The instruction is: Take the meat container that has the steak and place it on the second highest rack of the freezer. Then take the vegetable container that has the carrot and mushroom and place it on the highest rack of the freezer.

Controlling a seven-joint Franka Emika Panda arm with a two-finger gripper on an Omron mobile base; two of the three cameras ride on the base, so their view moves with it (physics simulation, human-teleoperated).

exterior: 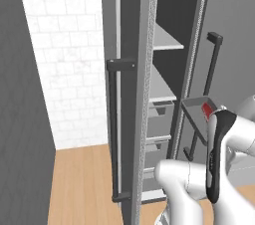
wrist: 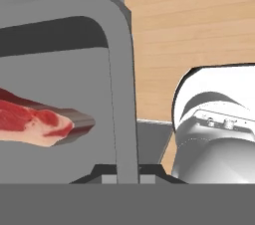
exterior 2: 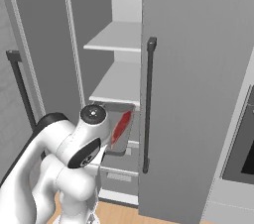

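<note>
The gripper is clenched on the wall of the meat container, carrying it and the steak level before the open freezer. It hangs just below the lower shelf, so it likely needs raising first.

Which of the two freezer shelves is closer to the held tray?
The lower shelf: the meat container hangs just below its front edge, while the highest rack sits well above.

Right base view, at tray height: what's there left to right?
Left door handle → arm → meat container with steak → right door handle → oven.
</note>
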